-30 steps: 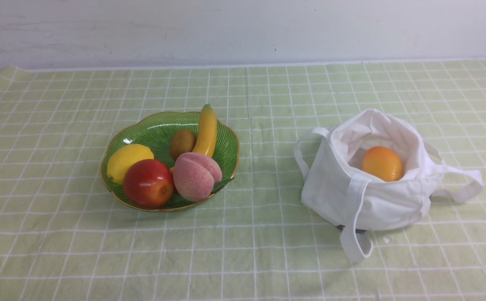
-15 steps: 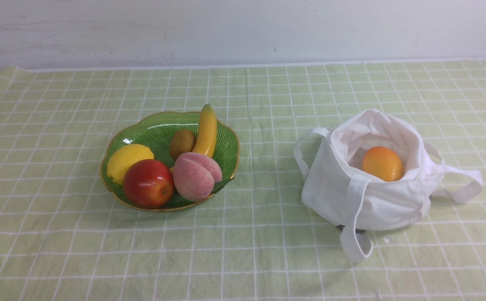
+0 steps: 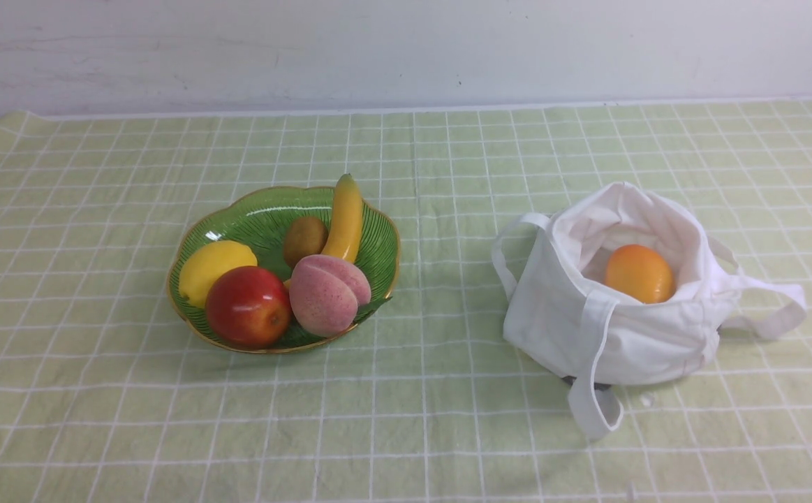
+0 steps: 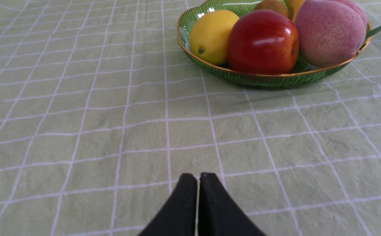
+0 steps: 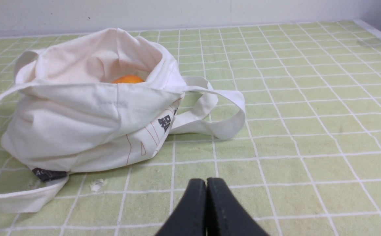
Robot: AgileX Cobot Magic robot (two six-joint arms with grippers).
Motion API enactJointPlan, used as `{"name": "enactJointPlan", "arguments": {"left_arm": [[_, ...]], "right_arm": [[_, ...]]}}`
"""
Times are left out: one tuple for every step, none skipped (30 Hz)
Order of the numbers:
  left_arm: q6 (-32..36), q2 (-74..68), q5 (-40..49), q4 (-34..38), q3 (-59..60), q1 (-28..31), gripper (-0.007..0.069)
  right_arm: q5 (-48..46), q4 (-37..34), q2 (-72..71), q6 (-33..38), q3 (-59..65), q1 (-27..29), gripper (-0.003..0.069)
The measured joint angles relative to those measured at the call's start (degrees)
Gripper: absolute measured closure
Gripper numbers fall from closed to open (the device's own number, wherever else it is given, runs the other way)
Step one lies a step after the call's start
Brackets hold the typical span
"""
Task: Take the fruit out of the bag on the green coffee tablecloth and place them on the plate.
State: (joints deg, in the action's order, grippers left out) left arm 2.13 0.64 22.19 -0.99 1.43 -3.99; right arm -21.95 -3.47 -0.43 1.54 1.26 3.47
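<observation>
As before, mango in bag, nothing moved

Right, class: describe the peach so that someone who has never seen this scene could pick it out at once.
Find the green leaf-shaped plate on the checked tablecloth, left of the white bag. The peach sits at its near edge, beside the red apple. It alone is matte pink and cleft.

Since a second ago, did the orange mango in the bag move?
No. The mango sits in the same spot inside the bag, right of the plate.
</observation>
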Motion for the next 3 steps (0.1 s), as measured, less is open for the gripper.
{"name": "enactJointPlan", "arguments": {"left_arm": [[0.00,0.00,0.00,0.00,0.00,0.00,0.0632],[0.00,0.00,0.00,0.00,0.00,0.00,0.0632],[0.00,0.00,0.00,0.00,0.00,0.00,0.0632]], "right_arm": [[0.00,0.00,0.00,0.00,0.00,0.00,0.0673],[0.00,0.00,0.00,0.00,0.00,0.00,0.0673],[0.00,0.00,0.00,0.00,0.00,0.00,0.0673]]}}
